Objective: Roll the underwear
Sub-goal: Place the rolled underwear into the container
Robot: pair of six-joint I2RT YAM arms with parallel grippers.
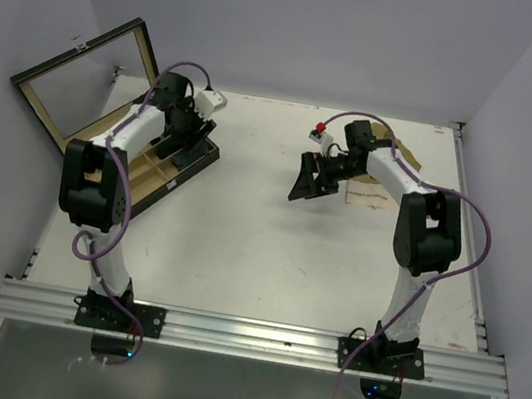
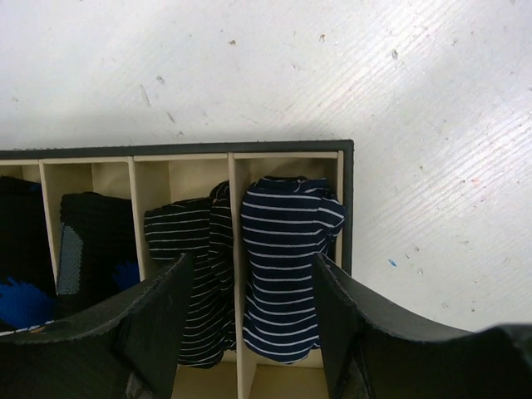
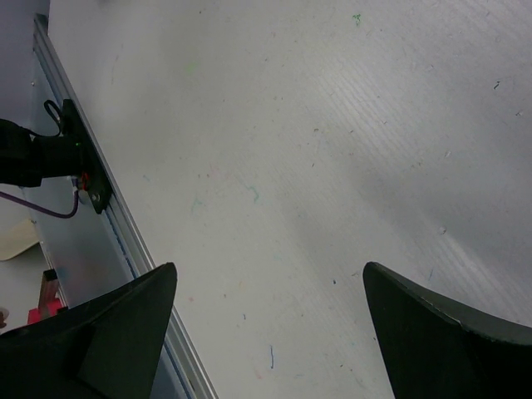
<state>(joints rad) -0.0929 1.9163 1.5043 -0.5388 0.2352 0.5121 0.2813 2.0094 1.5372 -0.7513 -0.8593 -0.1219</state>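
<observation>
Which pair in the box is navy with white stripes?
The navy pair in the end compartment; the striped pair beside it is black.

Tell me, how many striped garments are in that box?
2: a navy garment in the end compartment, and a black garment in the compartment beside it. Part of the box is out of view, so others may be hidden.

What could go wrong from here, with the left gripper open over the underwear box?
The left gripper spans the divider between the navy striped underwear and the black striped pair, so it might hit that or grab both. One finger hangs near the box wall and could catch it.
</observation>
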